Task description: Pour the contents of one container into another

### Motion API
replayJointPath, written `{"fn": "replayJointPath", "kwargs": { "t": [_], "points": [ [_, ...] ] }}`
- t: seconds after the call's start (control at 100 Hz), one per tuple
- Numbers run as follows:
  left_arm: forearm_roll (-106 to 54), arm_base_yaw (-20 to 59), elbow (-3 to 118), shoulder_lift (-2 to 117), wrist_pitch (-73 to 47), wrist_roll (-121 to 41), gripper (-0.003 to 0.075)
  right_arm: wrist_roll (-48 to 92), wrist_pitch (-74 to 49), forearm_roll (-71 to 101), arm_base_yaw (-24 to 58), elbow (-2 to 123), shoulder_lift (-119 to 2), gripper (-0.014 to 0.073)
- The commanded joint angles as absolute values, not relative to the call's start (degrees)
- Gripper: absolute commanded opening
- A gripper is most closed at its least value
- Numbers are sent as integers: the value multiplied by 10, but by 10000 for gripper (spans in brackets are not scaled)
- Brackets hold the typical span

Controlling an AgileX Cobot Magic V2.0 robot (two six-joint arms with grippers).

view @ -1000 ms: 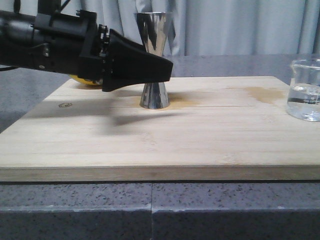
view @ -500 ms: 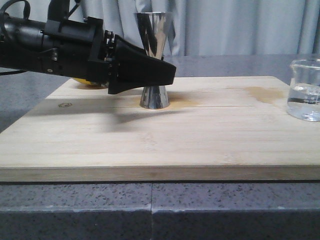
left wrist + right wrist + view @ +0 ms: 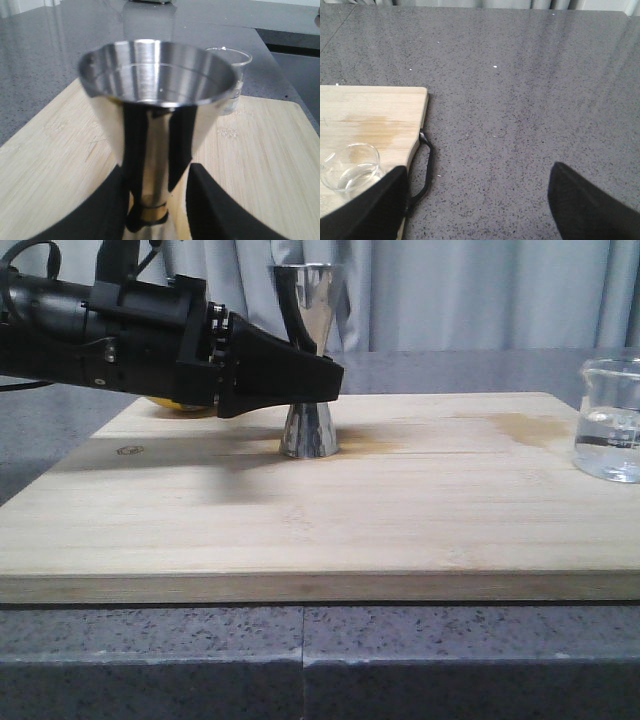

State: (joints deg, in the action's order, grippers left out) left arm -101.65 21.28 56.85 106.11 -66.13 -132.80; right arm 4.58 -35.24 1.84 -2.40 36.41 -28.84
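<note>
A steel double-cone jigger (image 3: 310,302) stands upright on the wooden board (image 3: 400,520), left of middle. My left gripper (image 3: 328,380) reaches in from the left at the jigger's narrow waist. In the left wrist view the jigger (image 3: 157,80) fills the middle, and the left gripper (image 3: 157,210) is closing with one finger on each side of the waist. A strip of board shows between one finger and the metal. A glass beaker (image 3: 610,420) with clear liquid stands at the board's right edge. My right gripper (image 3: 477,200) is open over the grey counter, beside the beaker (image 3: 350,170).
A yellow object (image 3: 170,403) lies behind the left arm at the board's back left. A brownish stain (image 3: 525,425) marks the board near the beaker. A black loop handle (image 3: 425,165) hangs off the board's right end. Grey stone counter (image 3: 520,100) surrounds the board.
My left gripper was already at the jigger's waist and has barely moved. The jigger and the beaker have not moved.
</note>
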Motion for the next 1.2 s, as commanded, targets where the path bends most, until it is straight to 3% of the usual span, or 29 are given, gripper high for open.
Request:
{"fn": "replayJointPath", "kwargs": {
  "t": [0.0,0.6,1.08,1.19],
  "points": [
    [-1061,218,583,1037,-724,-1324,177,49,-314,13,-26,385,-296,526],
    [-1061,218,585,1037,-727,-1324,22,49,-314,13,-26,385,-296,526],
    [-1061,218,602,1037,-727,-1312,-2,53,-315,39,-26,408,-297,521],
    [-1061,218,617,1037,-727,-1291,-2,107,-322,83,-26,408,-311,521]
  ]
}}
